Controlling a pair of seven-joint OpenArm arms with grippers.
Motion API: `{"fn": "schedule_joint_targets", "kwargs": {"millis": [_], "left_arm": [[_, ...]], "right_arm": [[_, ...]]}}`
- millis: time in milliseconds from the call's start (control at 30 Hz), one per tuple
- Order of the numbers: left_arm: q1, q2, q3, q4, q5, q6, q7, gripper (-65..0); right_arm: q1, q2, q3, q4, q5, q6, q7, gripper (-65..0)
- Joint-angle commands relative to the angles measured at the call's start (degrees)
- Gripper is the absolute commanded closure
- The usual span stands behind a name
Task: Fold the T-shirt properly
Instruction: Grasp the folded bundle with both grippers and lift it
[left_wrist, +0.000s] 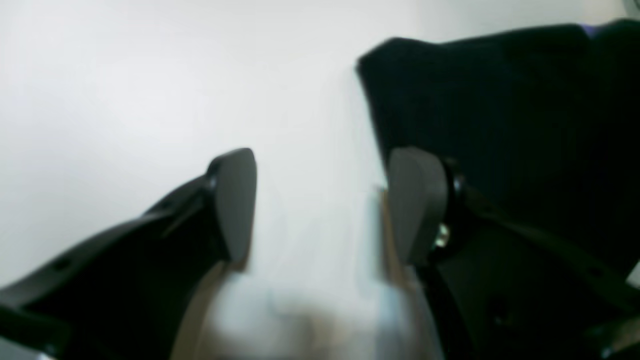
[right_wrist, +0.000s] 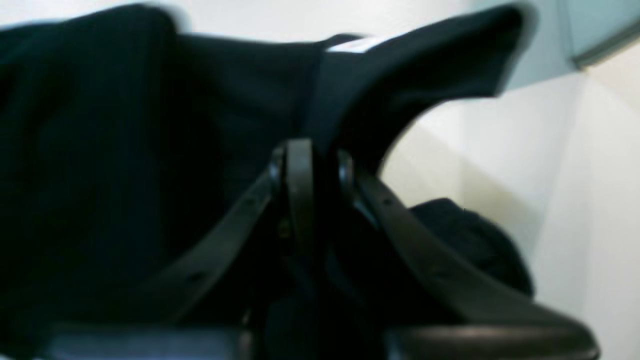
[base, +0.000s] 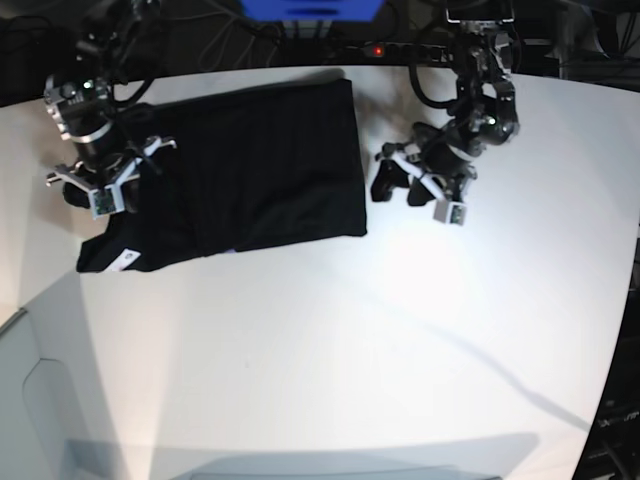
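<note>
You have the large black cloth T-shirt (base: 250, 165) lying on the far left part of the round white table (base: 400, 330), already doubled into a rough rectangle, with its right edge straight and a looser flap trailing toward the near left corner, where a small white tag (base: 130, 259) shows. Your right gripper (right_wrist: 310, 165) sits at the shirt's left edge, its 2 jaws pressed together on a fold of the black cloth (the right wrist view is blurred, but the fabric rises out of the pinch and spreads over it). Your left gripper (left_wrist: 320, 200) hangs over bare table just to the right of the shirt, jaws well apart with nothing between them; in the left wrist view the shirt's edge lies just beside the right-hand finger.
</note>
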Motion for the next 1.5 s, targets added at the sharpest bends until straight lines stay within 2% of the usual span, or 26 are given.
{"fn": "schedule_joint_targets", "kwargs": {"millis": [0,167,367,467,700,833,967,1300,1467], "left_arm": [[-0.8,-0.2,0.3,0.8,-0.8,-0.1,-0.8,-40.4],[-2.2,1.2,0.4,-3.8,-0.8,0.0,-0.8,-40.4],[-2.8,1.2,0.7,-7.3,-1.0,0.0,-0.8,-40.4],[-3.6,1.2,0.7,-7.8,-0.8,0.0,-0.8,-40.4],[-3.4,1.2,0.5,-7.9,-0.8,0.0,-0.8,-40.4],[-3.2,0.9,0.3,-7.8,-0.8,0.0,-0.8,-40.4],[-3.0,0.6,-0.4,-5.9,-1.2,0.0,-0.4,-40.4],[3.0,0.6,-15.0,5.8,-1.2,-0.3,-0.2,-40.5],[5.1,0.6,-16.2,5.5,-0.8,-0.1,-0.2,-40.3]], "right_arm": [[-0.4,0.0,-1.4,1.0,1.0,0.2,1.6,0.0],[-3.8,-0.2,-10.8,1.1,1.0,0.2,1.8,0.0],[-6.0,-0.1,-24.5,1.1,0.7,0.2,7.5,0.0],[-5.7,0.0,-31.0,0.9,0.5,0.2,7.8,0.0],[-2.5,0.0,-44.5,-2.3,-10.5,0.2,7.8,0.0],[-1.0,-0.2,-49.1,-5.4,-12.1,0.2,7.7,0.0],[1.5,-2.0,-49.3,-9.1,-12.1,0.2,7.7,0.0],[3.4,-2.8,-49.6,-10.5,-12.1,0.2,7.7,0.0],[5.0,-3.6,-49.4,-10.4,-12.1,0.2,7.7,0.0]]}}
